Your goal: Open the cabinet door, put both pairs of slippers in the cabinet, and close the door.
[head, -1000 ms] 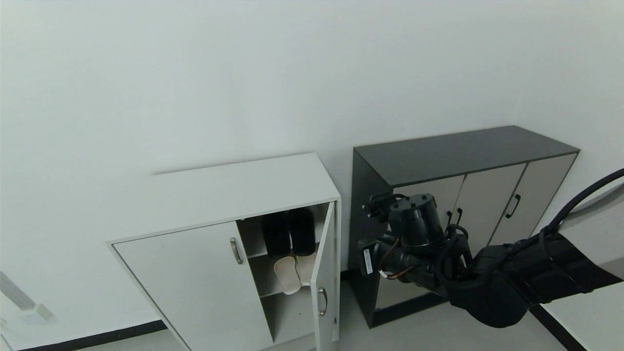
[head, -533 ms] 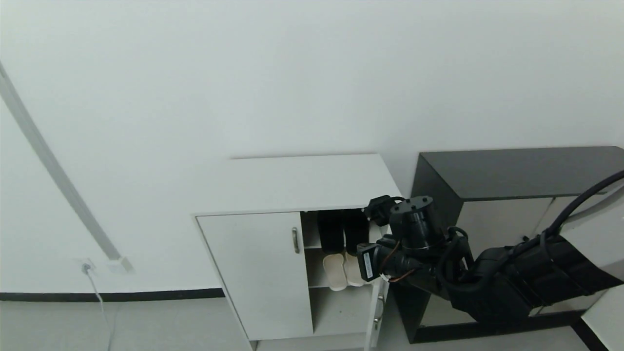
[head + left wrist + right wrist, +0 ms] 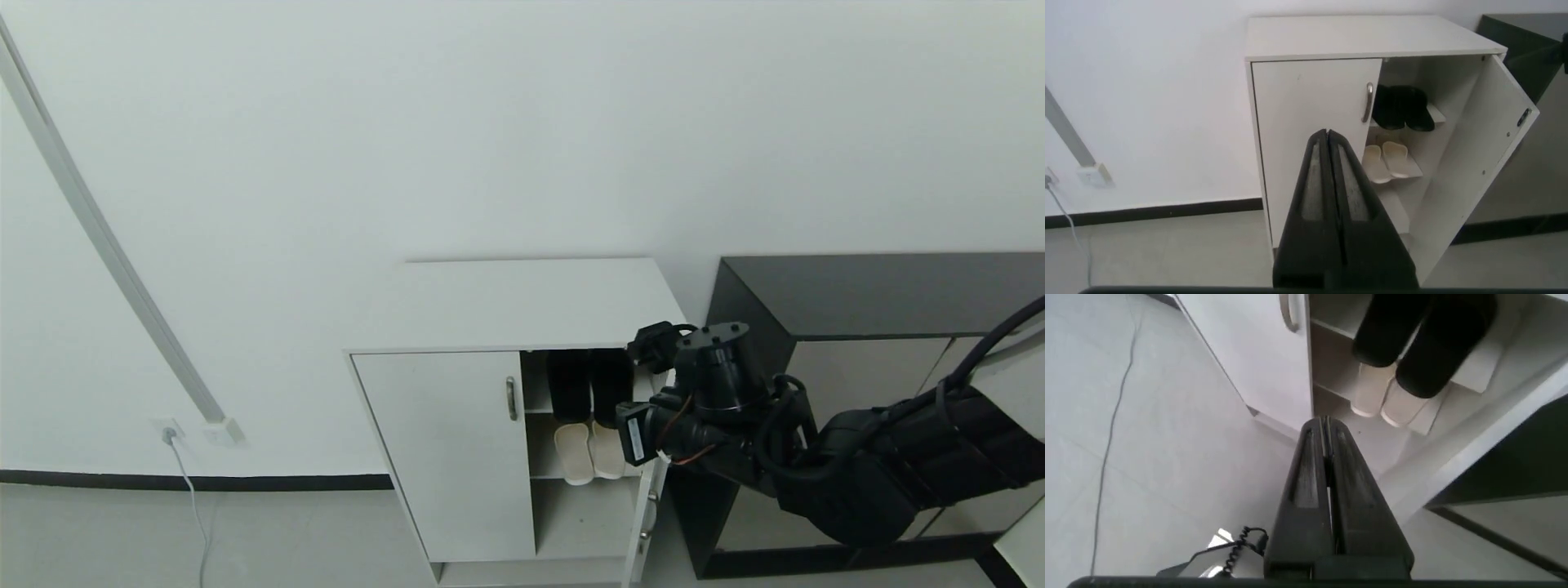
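The white cabinet (image 3: 531, 302) stands against the wall, its left door shut and its right door (image 3: 1470, 171) swung open. A pair of black slippers (image 3: 588, 384) lies on the top shelf and a pair of white slippers (image 3: 589, 451) on the shelf below. My right arm's wrist (image 3: 702, 392) hangs in front of the open door's edge. The right gripper (image 3: 1325, 423) is shut and empty, pointing at the floor just before the open shelves. My left gripper (image 3: 1328, 135) is shut and empty too, held well back from the shut left door.
A dark cabinet (image 3: 882, 294) stands right beside the white one. A wall socket (image 3: 167, 431) with a hanging cable and a slanted cable duct (image 3: 106, 237) are on the left wall. Open grey floor (image 3: 1167, 253) lies before the cabinet.
The head view has swung, so the cabinet now faces me squarely and sits further right. My right wrist now overlaps the open door's edge. Slippers and doors have not moved.
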Robot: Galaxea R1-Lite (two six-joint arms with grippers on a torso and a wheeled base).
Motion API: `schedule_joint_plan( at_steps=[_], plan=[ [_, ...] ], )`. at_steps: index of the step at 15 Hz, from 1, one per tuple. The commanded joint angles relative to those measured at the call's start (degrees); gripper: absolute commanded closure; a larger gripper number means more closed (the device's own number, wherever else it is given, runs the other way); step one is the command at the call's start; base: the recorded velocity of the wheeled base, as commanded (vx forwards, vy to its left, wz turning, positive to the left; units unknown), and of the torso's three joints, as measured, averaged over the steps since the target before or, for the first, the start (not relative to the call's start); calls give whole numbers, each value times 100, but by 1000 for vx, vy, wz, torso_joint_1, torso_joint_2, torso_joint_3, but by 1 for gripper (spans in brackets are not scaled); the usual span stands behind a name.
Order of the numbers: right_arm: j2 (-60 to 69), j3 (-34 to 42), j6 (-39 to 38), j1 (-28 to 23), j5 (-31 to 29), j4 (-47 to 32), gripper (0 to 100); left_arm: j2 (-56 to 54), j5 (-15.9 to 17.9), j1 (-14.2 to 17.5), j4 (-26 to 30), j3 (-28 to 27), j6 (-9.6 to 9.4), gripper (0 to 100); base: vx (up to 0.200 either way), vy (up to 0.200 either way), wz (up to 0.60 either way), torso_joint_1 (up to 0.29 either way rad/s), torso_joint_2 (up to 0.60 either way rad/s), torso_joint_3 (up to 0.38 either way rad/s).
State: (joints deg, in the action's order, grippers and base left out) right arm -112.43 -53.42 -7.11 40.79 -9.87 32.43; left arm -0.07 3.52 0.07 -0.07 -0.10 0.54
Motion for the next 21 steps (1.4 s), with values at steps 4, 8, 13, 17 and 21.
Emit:
schedule_joint_plan(
  at_steps=[4, 8, 13, 17, 21],
  plan=[
    [600, 701, 139, -291, -6, -26, 100, 7, -1, 1, -1, 1, -1, 100, 0, 0, 0, 0, 0, 0],
    [916, 1273, 139, -396, -6, 0, 100, 7, 8, 1, -1, 1, -10, 100, 50, 0, 0, 1, -1, 1],
    [1101, 1730, 139, -414, -6, 27, 100, 7, -1, 1, -1, 1, 8, 100, 80, 0, 0, -2, 1, 1],
    [943, 1782, 139, -414, 3, 36, 100, 7, -1, 1, -1, 1, 8, 100, 0, 0, 0, 0, 0, 0],
    [266, 1712, 139, -414, 12, 484, 100, 7, -1, 1, -1, 1, 8, 100, 0, 0, 0, 0, 0, 0]
  ],
)
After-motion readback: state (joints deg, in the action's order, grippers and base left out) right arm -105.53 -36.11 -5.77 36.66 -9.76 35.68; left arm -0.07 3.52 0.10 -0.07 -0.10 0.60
